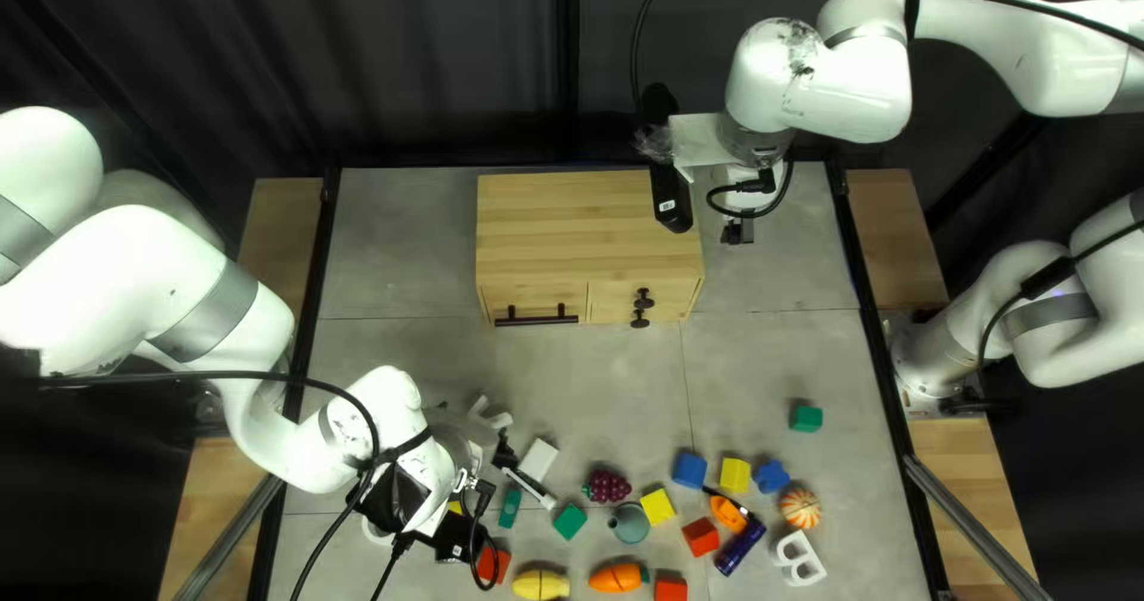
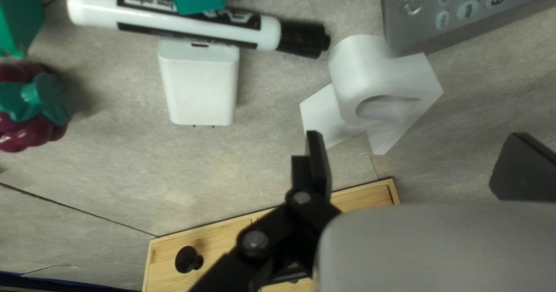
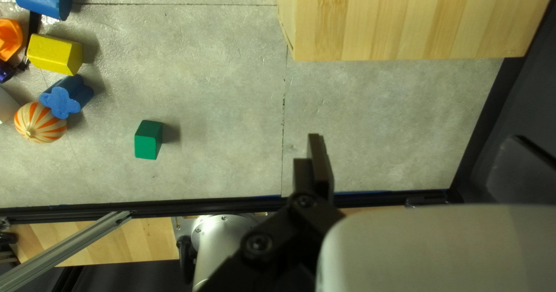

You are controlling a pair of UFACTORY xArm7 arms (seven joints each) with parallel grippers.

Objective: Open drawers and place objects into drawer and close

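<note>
The left pincer stands released above the bench, holding nothing; the curved white block, likely the next target, lies just ahead, within the span of its fingers but nearer one of them. Its long axis is hard to tell. Left is plainly the nearer arm. Beyond, the marker lies roughly along the opening direction, so gripping it across its body would call for a turn. Toward the far edge sits the wooden cabinet, drawer closed, the right pincer beside it, spread and without a load. Counted: one cabinet, one bar handle, one curved block, one marker, one white adapter, one bunch of grapes, three green blocks, two blue blocks.
</note>
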